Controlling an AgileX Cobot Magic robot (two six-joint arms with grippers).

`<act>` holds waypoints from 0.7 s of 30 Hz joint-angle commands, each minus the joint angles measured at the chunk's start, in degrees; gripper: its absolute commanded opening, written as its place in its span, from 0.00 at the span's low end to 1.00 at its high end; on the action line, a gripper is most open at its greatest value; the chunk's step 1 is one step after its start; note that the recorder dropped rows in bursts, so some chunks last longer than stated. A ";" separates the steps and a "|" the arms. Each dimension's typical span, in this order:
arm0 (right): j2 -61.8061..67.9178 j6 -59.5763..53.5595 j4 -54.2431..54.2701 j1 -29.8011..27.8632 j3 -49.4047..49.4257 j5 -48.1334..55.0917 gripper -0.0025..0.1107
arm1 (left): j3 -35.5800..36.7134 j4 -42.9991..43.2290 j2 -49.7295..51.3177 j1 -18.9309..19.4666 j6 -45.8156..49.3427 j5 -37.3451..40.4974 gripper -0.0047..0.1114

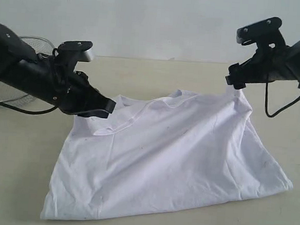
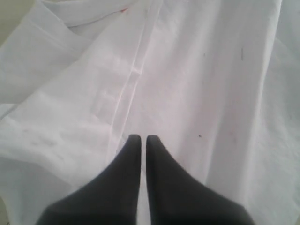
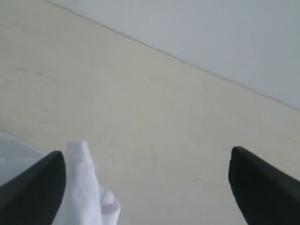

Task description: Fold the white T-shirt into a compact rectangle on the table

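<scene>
The white T-shirt lies spread on the table, with its right corner pulled up in a peak. My right gripper hangs at that peak. Its jaws are open wide, and a tuft of the white T-shirt stands against one finger. My left gripper is raised over the shirt's left shoulder edge. In the left wrist view its fingers are shut, with white cloth filling the view and a seam running in under them.
A round wire-mesh basket stands at the back left, behind my left arm. Bare tabletop stretches beyond the shirt to the pale back wall. A black cable loops under my right arm.
</scene>
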 commanded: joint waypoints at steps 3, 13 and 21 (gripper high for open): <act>-5.10 1.92 2.09 -0.11 0.03 11.70 0.68 | -0.79 0.16 1.22 -0.31 -0.32 -0.81 0.08; -9.96 22.56 -19.36 -6.59 0.63 37.41 0.03 | -4.35 0.16 2.68 -0.43 1.38 2.45 0.08; -8.82 40.94 -35.16 -12.07 0.63 51.88 0.03 | -9.05 -4.05 11.24 -0.68 4.76 8.14 0.08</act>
